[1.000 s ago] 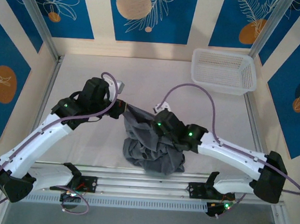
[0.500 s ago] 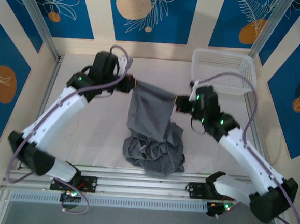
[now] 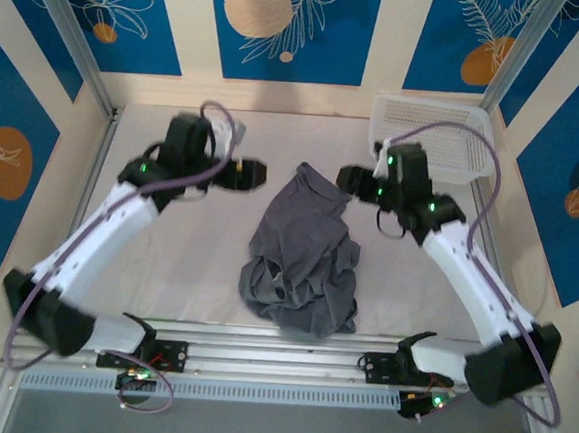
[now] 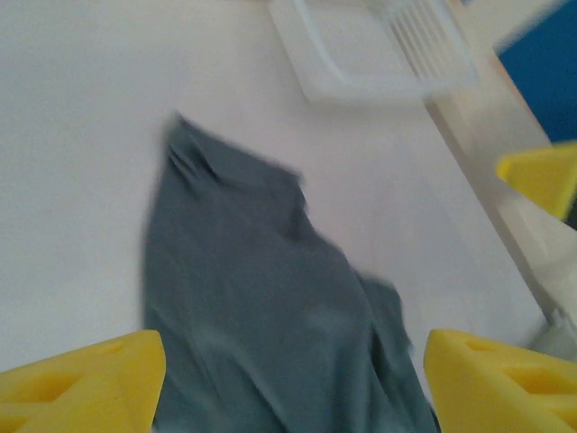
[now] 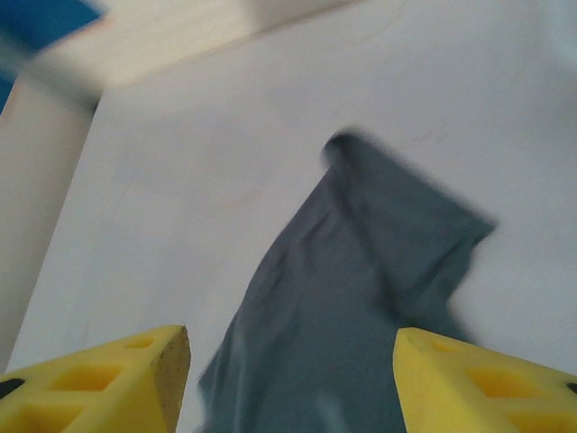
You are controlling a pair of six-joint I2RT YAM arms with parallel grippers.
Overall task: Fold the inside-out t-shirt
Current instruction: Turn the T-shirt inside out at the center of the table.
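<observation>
**Item:** The t-shirt (image 3: 301, 258) lies near the middle of the counter (image 3: 205, 270). It is bunched in a heap towards the near edge, with one narrower flap reaching towards the far side. It is not spread flat, and no clean fold is visible. The white basket (image 3: 431, 137) stands well apart at the far right corner.

**Fingers:** The left fingers (image 4: 81, 374) stand wide open and hold nothing, just left of the flap's far end. The right fingers (image 5: 478, 379) are likewise open and empty, just right of it.

**Step in hand, by judgement:** Straightening the garment; folding proper has not begun.

**Next move calls for:** Fresh grips on two separate edges or corners, then drawing them apart to lay the cloth flat. Bunched layers risk a grip on more than one thickness.
</observation>
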